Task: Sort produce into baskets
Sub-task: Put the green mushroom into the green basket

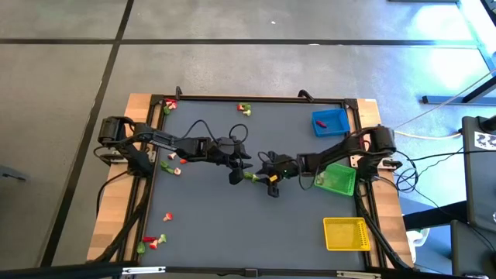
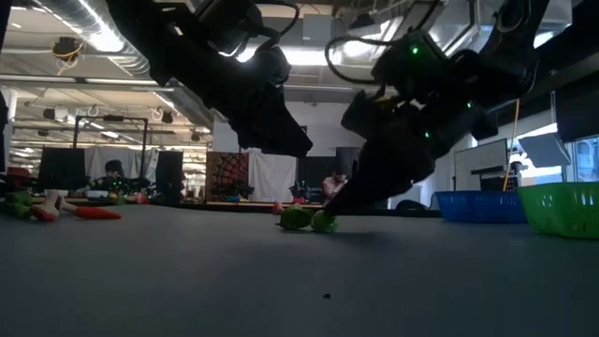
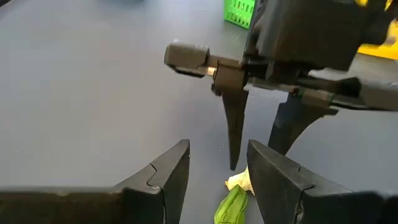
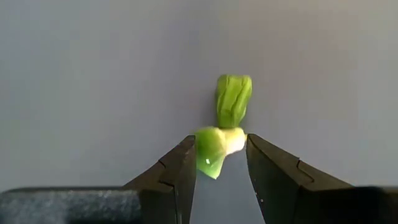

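Fingers of your right gripper (image 4: 217, 158) are still apart around the green vegetable piece (image 4: 225, 127) on the table (image 4: 93, 74). Your left gripper (image 3: 217, 180) hovers beside it, jaws apart, holding nothing.

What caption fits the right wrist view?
Right claw part open around the pale end of a green vegetable piece over the grey table.

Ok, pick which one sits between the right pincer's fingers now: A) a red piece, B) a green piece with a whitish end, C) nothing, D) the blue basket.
B: the right wrist view shows the green piece with a whitish end between the right pincer fingers, on the table.
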Motion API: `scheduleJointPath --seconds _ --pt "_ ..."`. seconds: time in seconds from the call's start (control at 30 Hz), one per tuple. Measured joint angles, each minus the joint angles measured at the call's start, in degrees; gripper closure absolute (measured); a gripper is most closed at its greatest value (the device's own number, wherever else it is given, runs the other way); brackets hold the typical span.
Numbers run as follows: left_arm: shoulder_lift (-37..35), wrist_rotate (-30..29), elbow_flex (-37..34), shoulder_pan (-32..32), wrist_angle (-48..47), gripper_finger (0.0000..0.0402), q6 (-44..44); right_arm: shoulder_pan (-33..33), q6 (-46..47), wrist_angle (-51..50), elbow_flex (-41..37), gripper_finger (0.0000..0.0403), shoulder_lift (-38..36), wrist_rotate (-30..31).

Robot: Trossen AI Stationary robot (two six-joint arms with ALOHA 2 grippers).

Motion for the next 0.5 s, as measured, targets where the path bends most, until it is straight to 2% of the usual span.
scheduleJointPath --seconds 0.33,0.5 --pt "0.0 -0.07 0.0 0.05 0.0 0.0245 0.85 0.0 -0.21 2.7 0.04 0.0265 3.41 -0.07" --pt "0.0 -0.11 0.0 0.07 0.02 0.0245 0.88 -0.13 -0.59 2.66 0.04 0.0309 3.45 0.0"
